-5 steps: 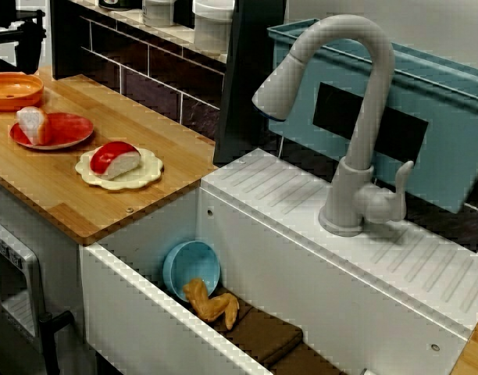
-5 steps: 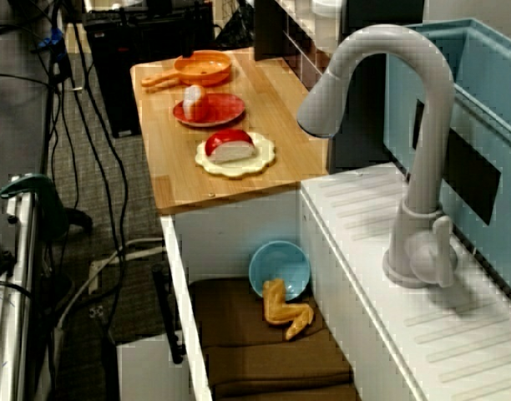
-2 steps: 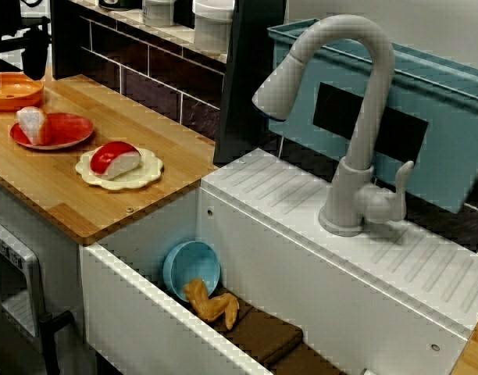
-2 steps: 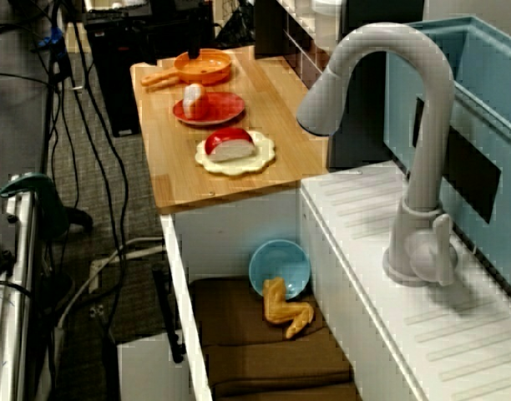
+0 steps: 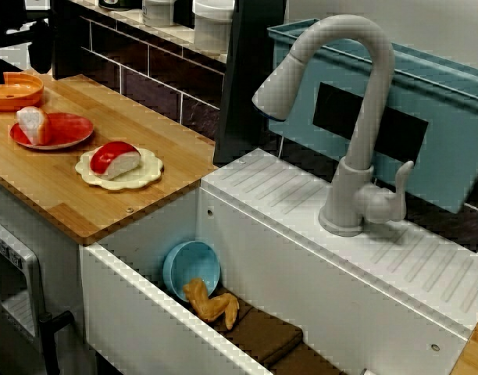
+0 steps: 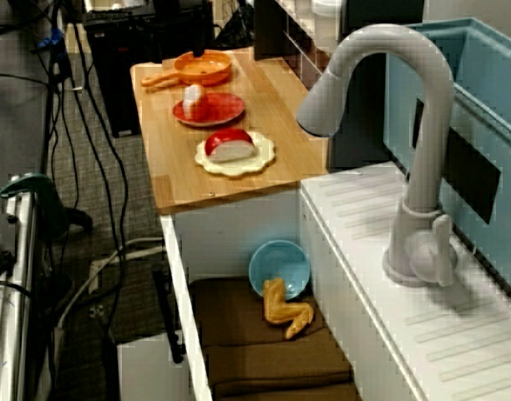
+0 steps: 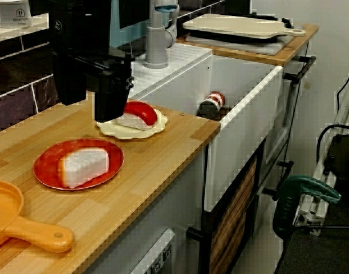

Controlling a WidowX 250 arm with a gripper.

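Above the outer end of the wooden surface [image 7: 163, 165] hangs the black pincer [image 7: 110, 116], spread impossible to tell, seemingly over the white toy wedge [image 7: 83, 166] on the round red plate [image 7: 46, 165]. An off-centre descent could tip that plate.

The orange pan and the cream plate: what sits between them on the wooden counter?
A red plate holding a white-and-red piece lies between the orange pan and the cream plate; the view from above shows it.
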